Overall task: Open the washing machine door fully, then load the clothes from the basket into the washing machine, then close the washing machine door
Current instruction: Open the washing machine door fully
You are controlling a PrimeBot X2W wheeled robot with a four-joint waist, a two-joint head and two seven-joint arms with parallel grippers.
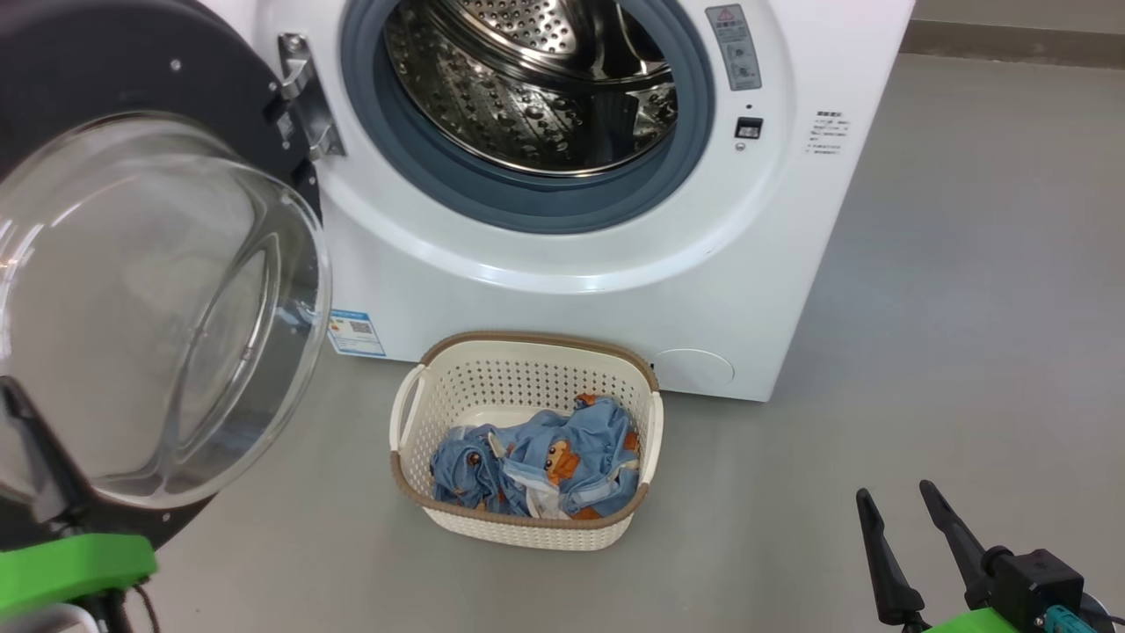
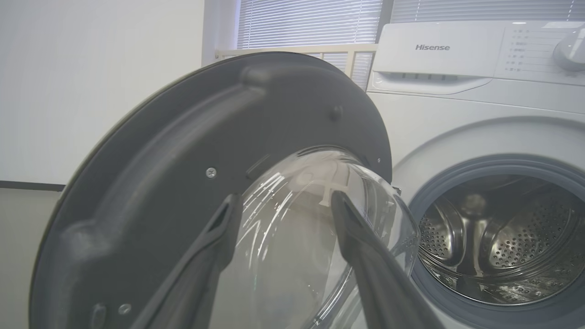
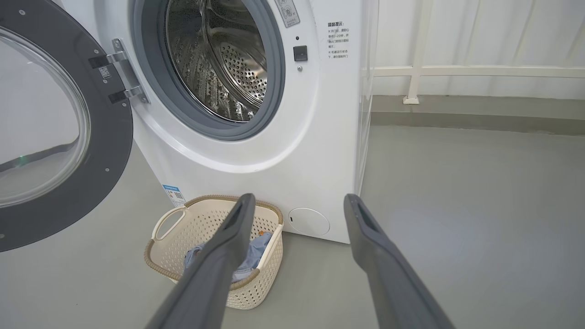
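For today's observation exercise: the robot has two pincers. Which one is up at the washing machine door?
The left pincer, fingers spread before the washing machine door's glass bowl; the right pincer hangs over the floor, right of the basket.

Clothes (image 1: 545,462) in basket (image 1: 518,387), before washing machine (image 1: 580,308); door (image 1: 105,53) left.

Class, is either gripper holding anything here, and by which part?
Nothing is held. The left gripper stands open before the washing machine door; the right gripper is open too.

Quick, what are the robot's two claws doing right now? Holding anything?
Left gripper: open, holding nothing.
Right gripper: open, holding nothing.
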